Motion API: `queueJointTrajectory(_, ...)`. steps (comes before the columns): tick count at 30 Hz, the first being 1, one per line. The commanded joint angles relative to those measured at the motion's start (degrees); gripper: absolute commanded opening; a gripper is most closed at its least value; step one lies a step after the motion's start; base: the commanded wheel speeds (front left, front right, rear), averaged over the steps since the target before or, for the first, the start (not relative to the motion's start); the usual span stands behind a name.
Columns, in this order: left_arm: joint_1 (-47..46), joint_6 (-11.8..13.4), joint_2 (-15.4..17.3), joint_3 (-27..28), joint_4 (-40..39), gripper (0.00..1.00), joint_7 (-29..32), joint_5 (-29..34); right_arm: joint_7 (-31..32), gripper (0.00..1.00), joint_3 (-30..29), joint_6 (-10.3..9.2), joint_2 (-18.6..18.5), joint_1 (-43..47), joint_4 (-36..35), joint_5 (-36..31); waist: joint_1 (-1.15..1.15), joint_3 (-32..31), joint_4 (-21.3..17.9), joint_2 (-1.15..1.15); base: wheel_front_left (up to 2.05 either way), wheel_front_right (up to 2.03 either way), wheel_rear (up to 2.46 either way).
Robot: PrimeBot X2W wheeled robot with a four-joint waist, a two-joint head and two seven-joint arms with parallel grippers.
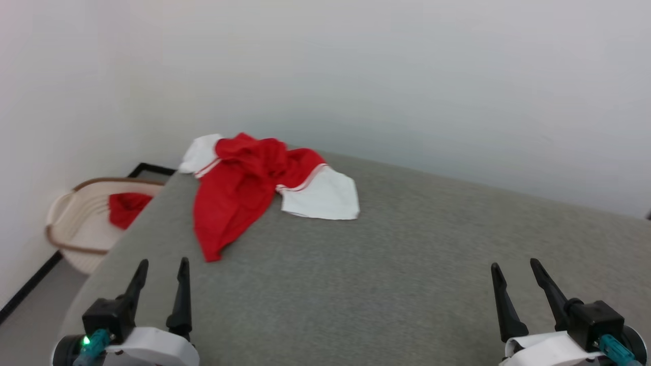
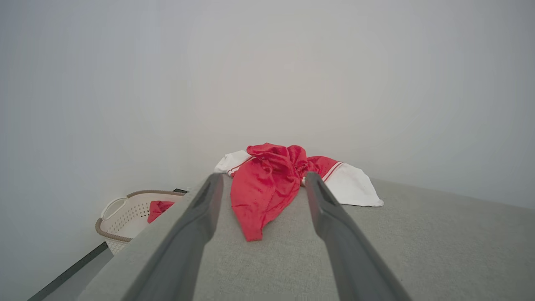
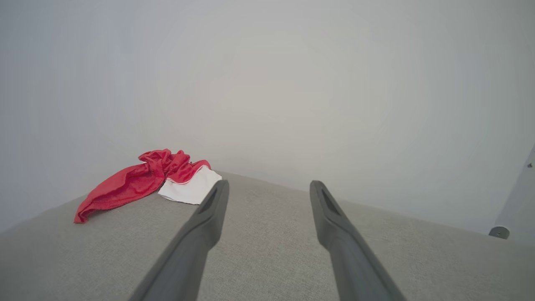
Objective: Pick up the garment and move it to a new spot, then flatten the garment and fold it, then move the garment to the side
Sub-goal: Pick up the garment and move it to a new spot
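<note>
The garment (image 1: 239,190) is a red jersey with white sleeves and striped trim, lying crumpled at the far left of the grey padded surface (image 1: 407,264). My left wrist view shows the garment (image 2: 267,184) straight ahead between the fingers, some way off; the right wrist view has the garment (image 3: 142,182) off to the left. My left gripper (image 1: 164,263) stands open at the lower left, short of the jersey's nearest red tip. My right gripper (image 1: 514,264) stands open at the lower right, far from the cloth. Both hold nothing.
A beige basket (image 1: 81,223) with a small red cloth (image 1: 127,208) in it stands on the floor beyond the surface's left edge, against the white wall. The same basket (image 2: 125,215) appears in the left wrist view. A wall runs close behind the surface.
</note>
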Motion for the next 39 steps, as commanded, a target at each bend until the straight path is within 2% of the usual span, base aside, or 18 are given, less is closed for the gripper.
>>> queueJointTrajectory(1, 0.5, 0.0, 0.4, -0.1, -0.3, 1.0, 0.2, -0.1, -0.4, 1.0, 0.1, 0.02, 0.1, -0.7, 0.3, 0.1, 0.0, -0.2, 3.6, 0.0, 0.0, 0.0, 0.0)
queueJointTrajectory(5, -1.0, -0.5, 0.5, 0.1, -1.1, 1.0, 2.7, -2.1, -0.8, 1.0, 0.4, 0.02, 0.1, -1.4, 1.0, 0.3, 0.0, 0.4, 4.6, 0.0, 0.0, 0.0, 0.0)
queueJointTrajectory(10, -6.1, -1.5, 2.8, -1.0, -2.7, 1.0, 9.7, -4.2, -0.8, 1.0, 0.6, 0.02, 0.1, -2.0, 1.1, -0.7, 0.0, 2.8, 3.6, 0.0, 0.0, 0.0, 0.0)
queueJointTrajectory(16, -16.9, -2.4, 7.6, -0.3, -1.0, 1.0, 18.3, -9.5, 0.1, 1.0, 0.9, 0.02, 0.1, -3.5, -0.2, -2.1, 0.0, 8.1, -1.2, 0.0, 0.0, 0.0, 0.0)
queueJointTrajectory(25, -35.0, -2.8, 14.6, -0.7, 3.8, 1.0, 31.9, -16.9, 0.6, 1.0, 0.1, 0.02, -0.7, -9.2, -4.3, -3.9, 0.0, 22.4, -10.0, 0.0, 0.0, 0.0, 0.0)
queueJointTrajectory(33, -47.7, -2.8, 19.5, -3.0, 10.7, 1.0, 44.0, -20.4, -0.1, 1.0, 1.3, 0.01, -1.2, -13.6, -6.5, -3.6, 0.0, 32.2, -16.2, 0.0, 0.0, 0.0, 0.0)
queueJointTrajectory(39, -54.1, -1.2, 22.0, -3.8, 17.8, 1.0, 51.3, -20.4, -0.1, 1.0, 2.2, 0.01, -1.3, -15.7, -8.4, -2.9, 0.0, 37.3, -20.1, 0.0, 0.0, 0.0, 0.0)
